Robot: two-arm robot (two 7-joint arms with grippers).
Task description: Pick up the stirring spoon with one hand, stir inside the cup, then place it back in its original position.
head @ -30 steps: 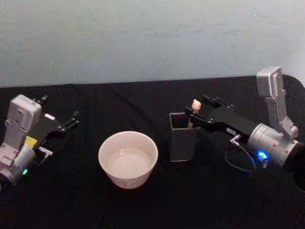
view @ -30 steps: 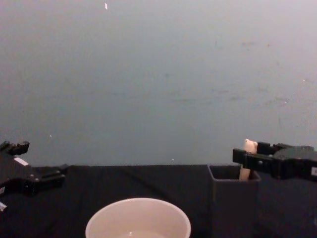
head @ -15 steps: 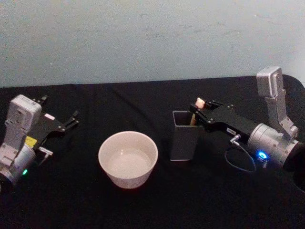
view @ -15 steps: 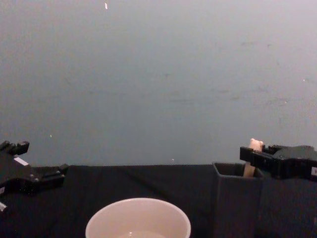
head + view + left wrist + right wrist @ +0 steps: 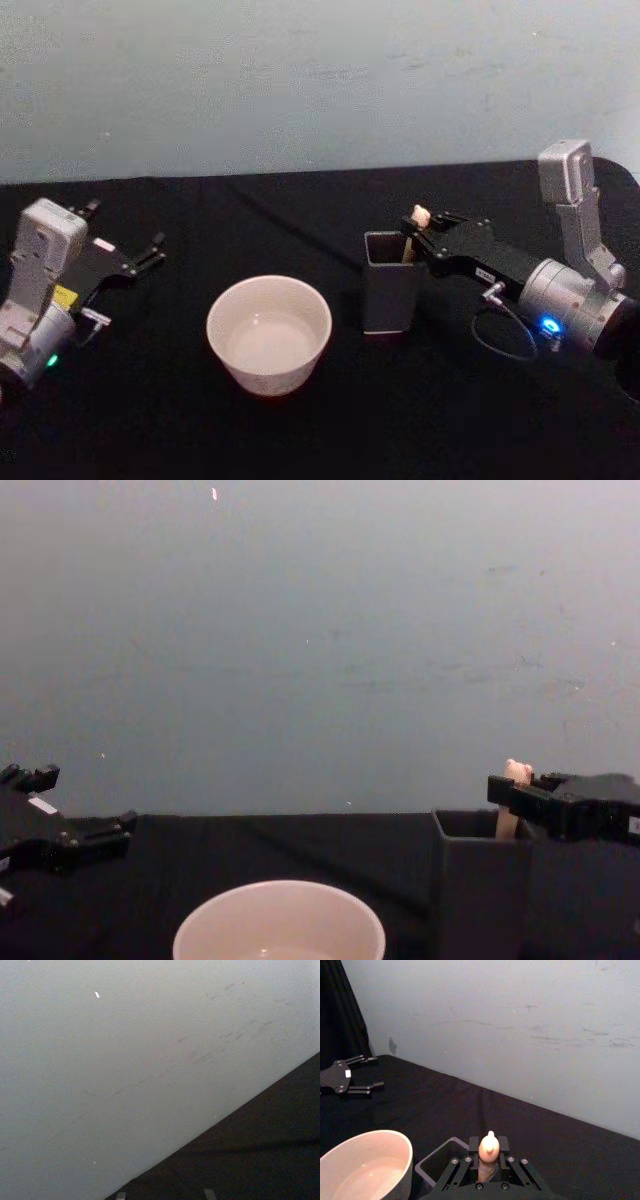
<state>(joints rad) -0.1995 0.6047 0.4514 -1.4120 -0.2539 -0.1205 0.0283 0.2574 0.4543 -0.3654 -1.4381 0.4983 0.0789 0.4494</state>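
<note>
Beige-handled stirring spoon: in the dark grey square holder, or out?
In: the stirring spoon stands in the holder, handle above the rim, right gripper shut on it.

The light is low, soft and even. The wall (image 5: 300, 90) behind the cup (image 5: 268, 333) is the brightest area, lit smoothly from edge to edge. The black surface (image 5: 300, 430) around the cup soaks up the light, so shadows on it barely show. The cup's inside glows softly, with a weak sheen at its bottom. To the cup's right, the stirring spoon (image 5: 488, 1152) shows pale against the black right end effector (image 5: 489, 1141) closed around it. A blue indicator light (image 5: 547, 325) glows farther right, and a green indicator light (image 5: 52, 360) glows well to the cup's left.
</note>
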